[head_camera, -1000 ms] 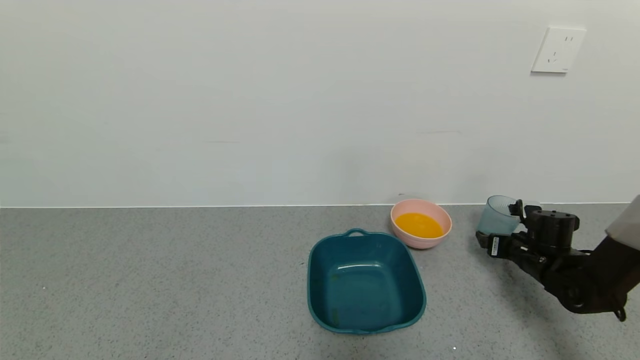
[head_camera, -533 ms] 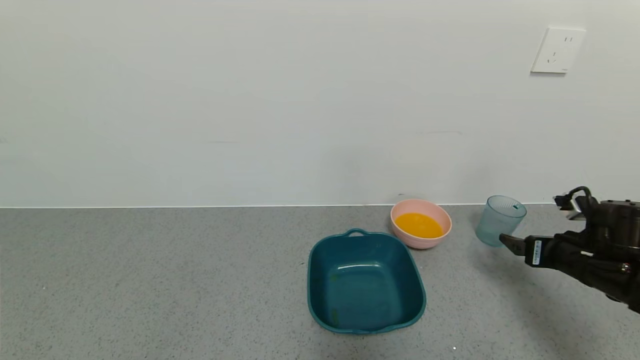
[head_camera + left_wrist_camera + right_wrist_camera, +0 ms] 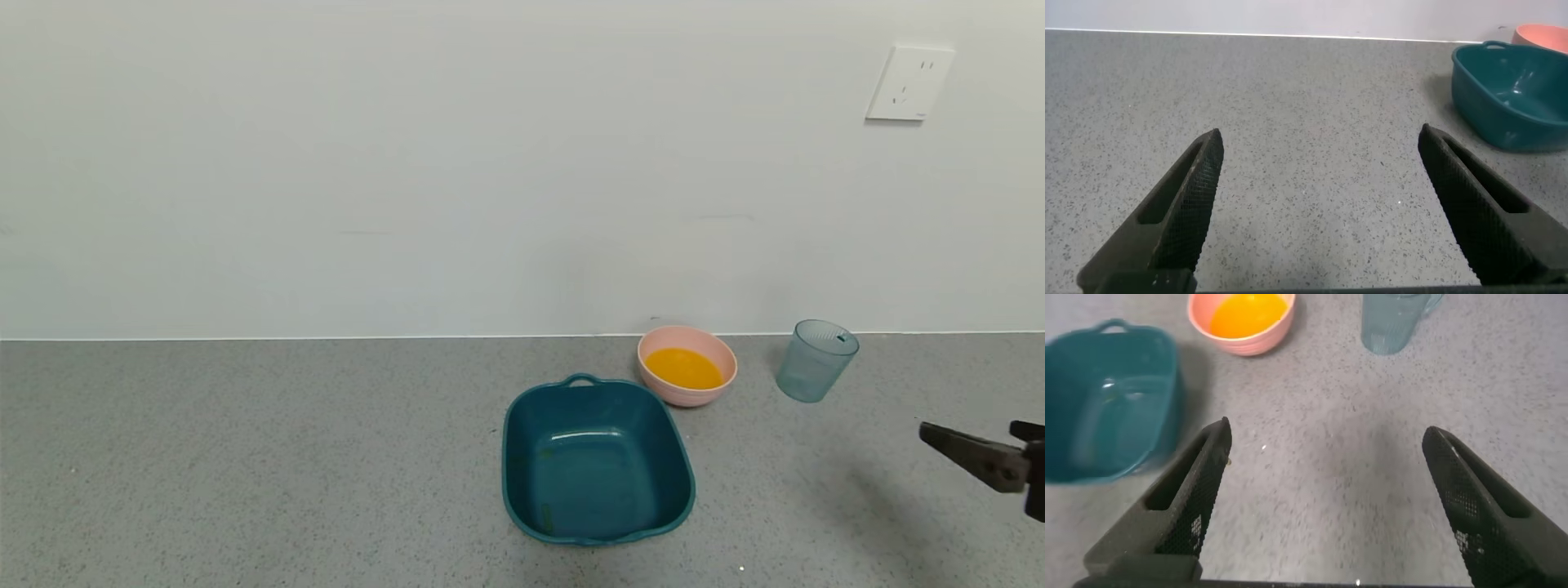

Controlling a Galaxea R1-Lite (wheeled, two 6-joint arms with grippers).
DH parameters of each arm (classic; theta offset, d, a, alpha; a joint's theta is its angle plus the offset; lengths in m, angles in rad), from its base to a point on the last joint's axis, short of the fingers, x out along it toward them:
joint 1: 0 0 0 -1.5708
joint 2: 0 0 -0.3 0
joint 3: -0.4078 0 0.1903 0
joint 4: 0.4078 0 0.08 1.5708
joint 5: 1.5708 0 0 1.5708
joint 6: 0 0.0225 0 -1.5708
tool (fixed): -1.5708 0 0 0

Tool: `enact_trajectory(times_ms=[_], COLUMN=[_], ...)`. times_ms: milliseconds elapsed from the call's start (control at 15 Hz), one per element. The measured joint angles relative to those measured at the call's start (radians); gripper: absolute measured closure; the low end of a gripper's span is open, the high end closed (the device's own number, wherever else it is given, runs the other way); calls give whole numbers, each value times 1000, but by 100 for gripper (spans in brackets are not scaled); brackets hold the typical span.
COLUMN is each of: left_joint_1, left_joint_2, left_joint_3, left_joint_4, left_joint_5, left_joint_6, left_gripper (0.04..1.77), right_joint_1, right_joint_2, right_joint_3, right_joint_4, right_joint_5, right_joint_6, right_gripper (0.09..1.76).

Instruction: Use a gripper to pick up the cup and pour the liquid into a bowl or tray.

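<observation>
The translucent blue-grey cup (image 3: 816, 361) stands upright and empty on the grey counter, right of the pale pink bowl (image 3: 687, 397). The bowl holds the orange-yellow liquid (image 3: 684, 367). My right gripper (image 3: 967, 430) is open and empty at the right edge of the head view, nearer than the cup and well apart from it. In the right wrist view the gripper (image 3: 1324, 429) is open, with the cup (image 3: 1392, 322), the bowl (image 3: 1241, 348) and the liquid (image 3: 1248, 312) beyond its fingertips. My left gripper (image 3: 1319, 139) is open over bare counter, outside the head view.
A dark teal square tub (image 3: 596, 457) with handles sits empty in front of the pink bowl and touches it or nearly so; it also shows in the left wrist view (image 3: 1511, 98) and the right wrist view (image 3: 1102, 400). A white wall with a socket (image 3: 909, 82) backs the counter.
My right gripper let go of the cup, opened and drew back to the right and nearer. The cup now stands alone on the counter.
</observation>
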Motion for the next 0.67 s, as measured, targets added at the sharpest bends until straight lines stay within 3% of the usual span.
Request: enact_trajectory(times_ms=[400, 667], left_joint_1=[0, 0], left_joint_2=[0, 0], left_joint_3=[0, 0], left_joint_4=[0, 0], left_joint_5=[0, 0], left_joint_6=[0, 0], left_gripper=[9, 9], right_joint_1=[13, 44], right_joint_2=[-387, -526], right_joint_3=[-34, -62], right_joint_4=[313, 376], right_joint_5=[16, 17], right_joint_6=[0, 2], right_gripper=[15, 15])
